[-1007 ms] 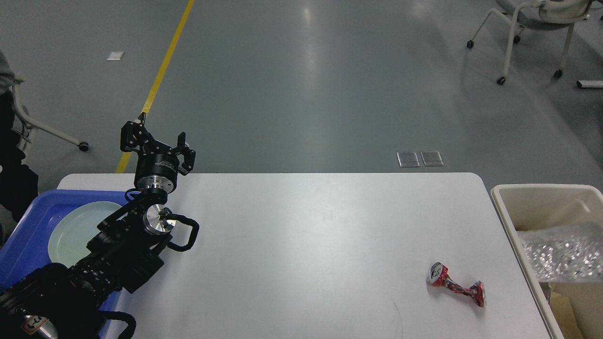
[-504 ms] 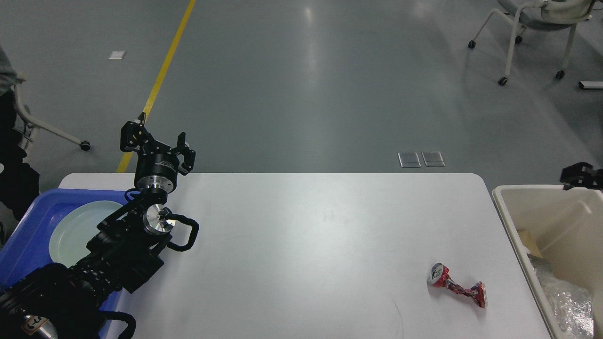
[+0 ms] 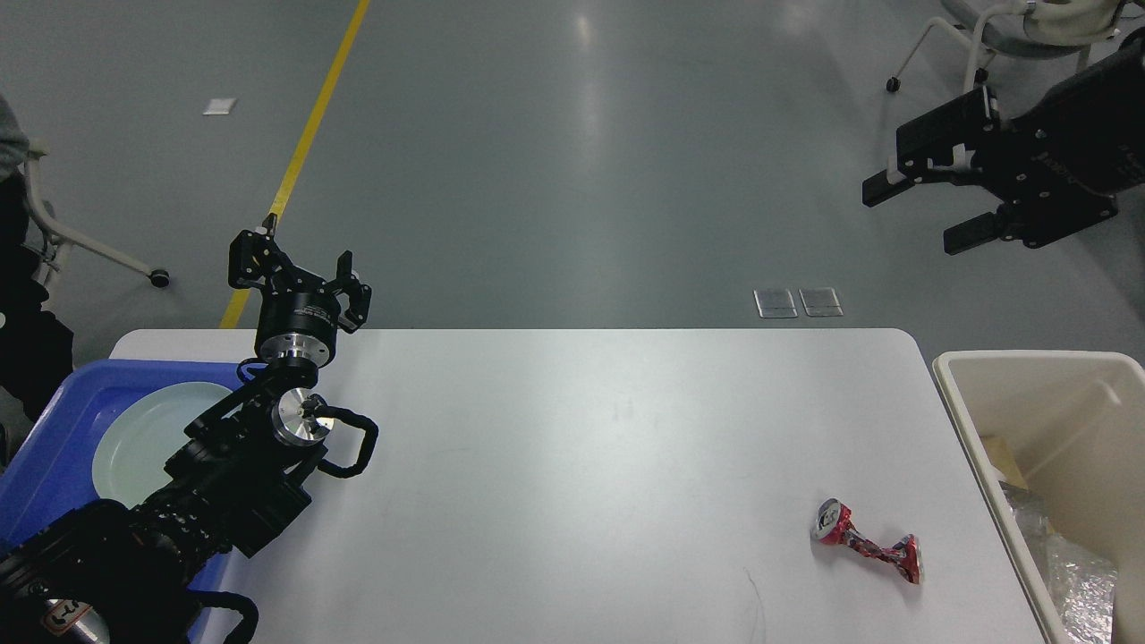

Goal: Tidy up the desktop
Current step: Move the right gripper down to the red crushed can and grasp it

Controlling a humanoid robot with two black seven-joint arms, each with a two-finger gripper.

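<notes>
the desk (image 3: pixel 572 447) was nearly tidy. only a squashed red can (image 3: pixel 866 541) lay near its right edge, close to the bin (image 3: pixel 962 394). a plate (image 3: pixel 148 429) sat in the blue tray (image 3: pixel 54 447). the left gripper (image 3: pixel 298 273) and right gripper (image 3: pixel 926 210) were both spread apart, holding nothing.

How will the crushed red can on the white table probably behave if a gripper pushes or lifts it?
The crushed red can looks pinched thin in the middle, so it is probably light and may bend further under squeezing. Its flared ends are uneven, so it would likely wobble or skid on the smooth desktop rather than roll straight.
</notes>
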